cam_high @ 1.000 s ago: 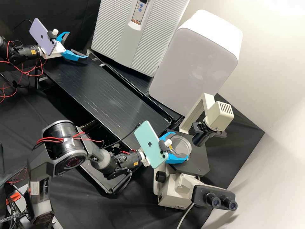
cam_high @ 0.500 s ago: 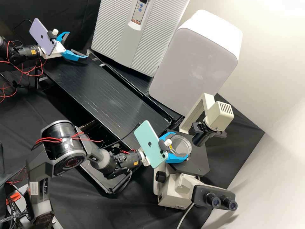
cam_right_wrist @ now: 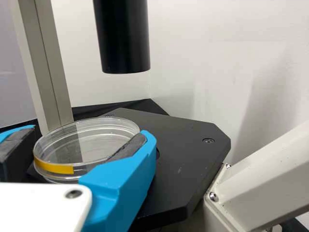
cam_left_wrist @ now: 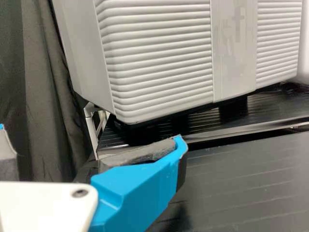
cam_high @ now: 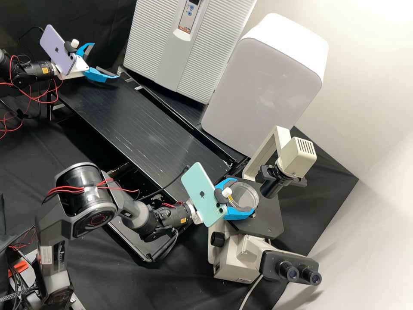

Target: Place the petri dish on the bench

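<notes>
Eyepieces (cam_high: 286, 270): 5 o'clock from the high view's centre, on the microscope (cam_high: 230, 262).
Right gripper (cam_high: 245, 195): nearer 5 o'clock, jaws clamped on the petri dish's opposite sides.
Petri dish (cam_high: 243, 204): between those jaws, over the microscope stage (cam_high: 271, 219).
Microscope barrel (cam_high: 273, 188): 2 o'clock from the dish.
White cabinet (cam_high: 266, 82): 1 o'clock.
Left gripper (cam_high: 106, 60): 10 o'clock, jaws apart.
Ribbed grey unit (cam_high: 172, 51): near 12 o'clock.

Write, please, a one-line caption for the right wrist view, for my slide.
Right gripper holding a clear petri dish, yellow strip on its side, at the microscope's black stage.
</notes>
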`<state>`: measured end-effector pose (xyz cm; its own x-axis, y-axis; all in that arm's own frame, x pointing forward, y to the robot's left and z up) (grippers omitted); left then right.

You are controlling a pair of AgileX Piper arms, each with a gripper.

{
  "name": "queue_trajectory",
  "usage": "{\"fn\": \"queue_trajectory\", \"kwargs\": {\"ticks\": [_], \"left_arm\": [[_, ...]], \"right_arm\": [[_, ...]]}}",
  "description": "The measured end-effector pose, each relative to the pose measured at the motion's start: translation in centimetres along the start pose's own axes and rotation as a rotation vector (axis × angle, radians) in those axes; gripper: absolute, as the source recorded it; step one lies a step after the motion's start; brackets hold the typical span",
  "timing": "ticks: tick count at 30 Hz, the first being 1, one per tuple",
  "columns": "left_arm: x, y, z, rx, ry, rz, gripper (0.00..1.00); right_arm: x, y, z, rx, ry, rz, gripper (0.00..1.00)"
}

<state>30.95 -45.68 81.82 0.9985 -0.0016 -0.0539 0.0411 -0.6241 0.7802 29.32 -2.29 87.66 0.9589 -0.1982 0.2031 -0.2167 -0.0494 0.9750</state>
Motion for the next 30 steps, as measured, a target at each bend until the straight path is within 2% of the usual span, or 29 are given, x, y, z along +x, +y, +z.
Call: {"fn": "queue_trajectory", "kwargs": {"ticks": [4,8,14,17,21,30], "left_arm": [[0.0,0.0,0.0,0.0,0.0,0.0,1.0],[0.0,0.0,0.0,0.0,0.0,0.0,1.0],[0.0,0.0,0.0,0.0,0.0,0.0,1.0],[0.0,0.0,0.0,0.0,0.0,0.0,1.0],[0.0,0.0,0.0,0.0,0.0,0.0,1.0],[0.0,0.0,0.0,0.0,0.0,0.0,1.0]], "right_arm": [[-0.2,0.0,-0.1,0.002,0.002,-0.003,0.0],[-0.5,0.4,-0.6,0.027,0.011,-0.002,0.0],[-0.8,0.7,-1.5,0.043,0.042,0.007,0.0],[-1.2,0.8,-1.8,0.032,0.064,-0.005,0.0],[-1.7,1.0,-2.0,0.049,0.074,-0.004,0.0],[-2.2,0.7,-2.1,0.062,0.078,-0.018,0.0]]}}
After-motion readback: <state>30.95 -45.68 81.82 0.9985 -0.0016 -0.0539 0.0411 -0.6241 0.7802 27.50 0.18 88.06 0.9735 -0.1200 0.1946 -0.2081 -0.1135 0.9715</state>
